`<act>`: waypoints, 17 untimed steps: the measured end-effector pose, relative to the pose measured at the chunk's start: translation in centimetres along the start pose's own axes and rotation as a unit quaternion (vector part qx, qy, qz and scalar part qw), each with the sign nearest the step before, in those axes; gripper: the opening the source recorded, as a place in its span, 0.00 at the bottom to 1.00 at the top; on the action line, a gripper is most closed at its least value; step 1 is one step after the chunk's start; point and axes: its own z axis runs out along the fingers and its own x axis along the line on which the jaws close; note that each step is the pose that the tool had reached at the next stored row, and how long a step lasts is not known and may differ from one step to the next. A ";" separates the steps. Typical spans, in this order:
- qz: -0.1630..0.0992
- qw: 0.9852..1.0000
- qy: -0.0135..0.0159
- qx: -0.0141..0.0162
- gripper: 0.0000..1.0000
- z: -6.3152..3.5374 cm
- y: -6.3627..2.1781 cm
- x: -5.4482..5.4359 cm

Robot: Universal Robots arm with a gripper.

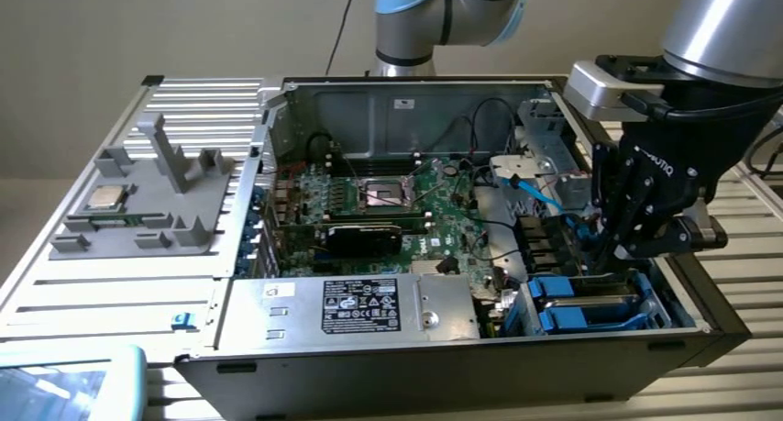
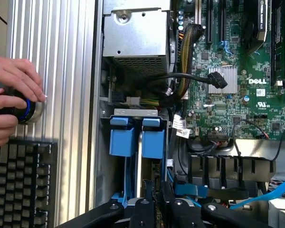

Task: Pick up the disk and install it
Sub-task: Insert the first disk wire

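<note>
Bearing the computer case (image 1: 428, 371) is a ribbed table (image 1: 724, 386).

A robotics lab bench is shown. An opened computer case (image 1: 453, 384) is laid on a ribbed metal table (image 1: 123, 293), with its motherboard (image 1: 404, 196) exposed beneath a robot arm (image 1: 446, 8). A grey parts fixture (image 1: 159, 178) is set beside it. A keyboard (image 2: 19, 185) is placed nearby, and a control knob (image 2: 28, 110) is held by a person's hand (image 2: 12, 78).

Disk frame (image 2: 153, 142) smooth blue plastic; case (image 1: 367, 118) matt grey metal; table (image 2: 52, 47) ribbed metal.
</note>
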 end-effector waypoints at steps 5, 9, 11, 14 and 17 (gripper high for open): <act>0.001 1.000 -0.006 -0.001 0.16 0.10 -0.08 0.4; 0.001 1.000 -0.015 -0.002 0.16 0.24 -0.09 0.8; 0.001 1.000 -0.016 -0.003 0.16 0.29 -0.11 1.0; 0.001 1.000 -0.017 -0.005 0.16 0.38 -0.20 1.3; 0.002 1.000 -0.018 -0.005 0.16 0.47 -0.51 1.3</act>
